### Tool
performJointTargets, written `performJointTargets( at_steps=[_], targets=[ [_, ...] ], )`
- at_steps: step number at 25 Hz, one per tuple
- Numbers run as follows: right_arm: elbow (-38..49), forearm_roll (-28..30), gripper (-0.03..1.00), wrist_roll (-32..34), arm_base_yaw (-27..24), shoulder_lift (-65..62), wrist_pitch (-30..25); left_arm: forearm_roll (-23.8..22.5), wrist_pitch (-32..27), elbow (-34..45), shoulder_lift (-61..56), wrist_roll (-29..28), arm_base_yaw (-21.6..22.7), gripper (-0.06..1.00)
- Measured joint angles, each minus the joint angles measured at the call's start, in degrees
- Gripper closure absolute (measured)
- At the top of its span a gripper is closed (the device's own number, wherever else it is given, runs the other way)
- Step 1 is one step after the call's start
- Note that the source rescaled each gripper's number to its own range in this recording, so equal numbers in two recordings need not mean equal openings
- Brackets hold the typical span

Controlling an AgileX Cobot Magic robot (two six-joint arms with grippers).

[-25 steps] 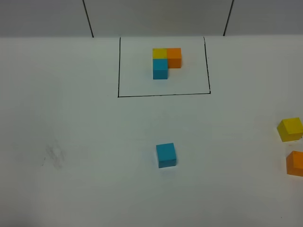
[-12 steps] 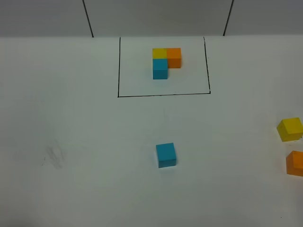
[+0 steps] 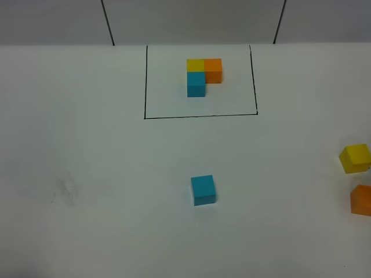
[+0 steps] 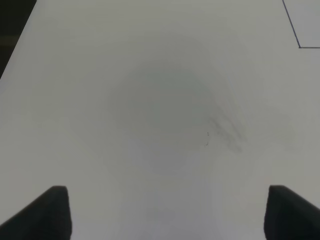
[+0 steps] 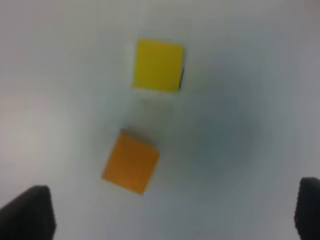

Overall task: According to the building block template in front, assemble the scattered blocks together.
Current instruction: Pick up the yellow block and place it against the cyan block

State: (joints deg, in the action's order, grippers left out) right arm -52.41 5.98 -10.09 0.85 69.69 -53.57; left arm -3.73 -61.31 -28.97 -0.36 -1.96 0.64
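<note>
Blocks unassembled: blue block mid surface, yellow block and orange block near right edge | template framed at far side as pattern | right end effector spread wide, empty, above yellow and orange, likely to pick one | left end effector wide, empty

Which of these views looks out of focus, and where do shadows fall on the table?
Right wrist view: soft and out of focus, the plain yellow cube and plain orange cube have fuzzy edges, with a dim shadow patch beside them. Left wrist view: a broad round shadow on the white table. Exterior high view: sharp and evenly lit.
</note>
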Motion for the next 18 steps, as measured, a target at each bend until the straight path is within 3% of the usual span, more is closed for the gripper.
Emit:
performJointTargets(
  at_steps=[2, 8, 18],
  targets=[
    [-1.6, -0.1, -0.02, 0.2, 0.0, 4.1, 2.8, 0.0, 0.0, 0.0, 0.0, 0.0, 0.0, 0.29],
    [-6.1, -0.1, -0.03, 1.2, 0.0, 15.1, 4.7, 0.0, 0.0, 0.0, 0.0, 0.0, 0.0, 0.29],
    [-6.2, -2.4, -0.02, 3.8, 0.0, 26.3, 10.9, 0.0, 0.0, 0.0, 0.0, 0.0, 0.0, 0.29]
  ],
)
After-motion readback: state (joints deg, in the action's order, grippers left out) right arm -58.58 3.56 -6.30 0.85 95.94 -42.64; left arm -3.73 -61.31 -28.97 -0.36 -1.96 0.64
